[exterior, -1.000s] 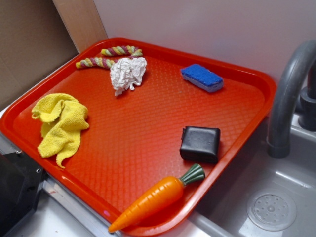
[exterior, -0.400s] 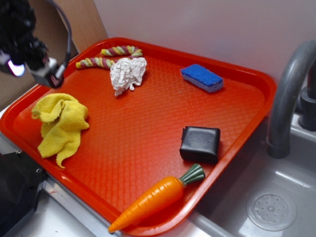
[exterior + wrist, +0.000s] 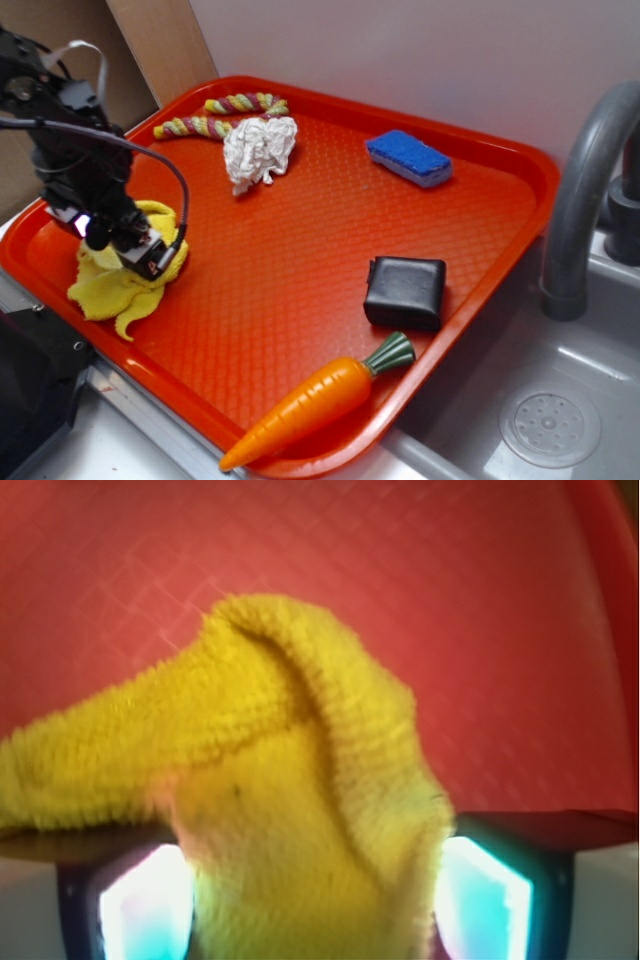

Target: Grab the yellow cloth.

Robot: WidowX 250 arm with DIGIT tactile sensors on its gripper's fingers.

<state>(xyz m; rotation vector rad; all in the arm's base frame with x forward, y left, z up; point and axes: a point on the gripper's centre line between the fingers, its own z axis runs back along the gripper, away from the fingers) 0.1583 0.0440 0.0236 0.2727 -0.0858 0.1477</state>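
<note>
The yellow cloth lies crumpled at the front left of the red tray. My gripper is down on top of it and hides much of it in the exterior view. In the wrist view the fuzzy yellow cloth bulges up between my two fingers, which stand wide apart on either side of the fold. My gripper is open around the cloth, with the red tray behind it.
On the tray are a white wrinkly wad, a striped rope toy, a blue sponge, a black box and a toy carrot. A grey faucet and sink are at the right.
My gripper has come in from the upper left and dropped onto the yellow cloth, which has bunched under it. The other things have not moved.
</note>
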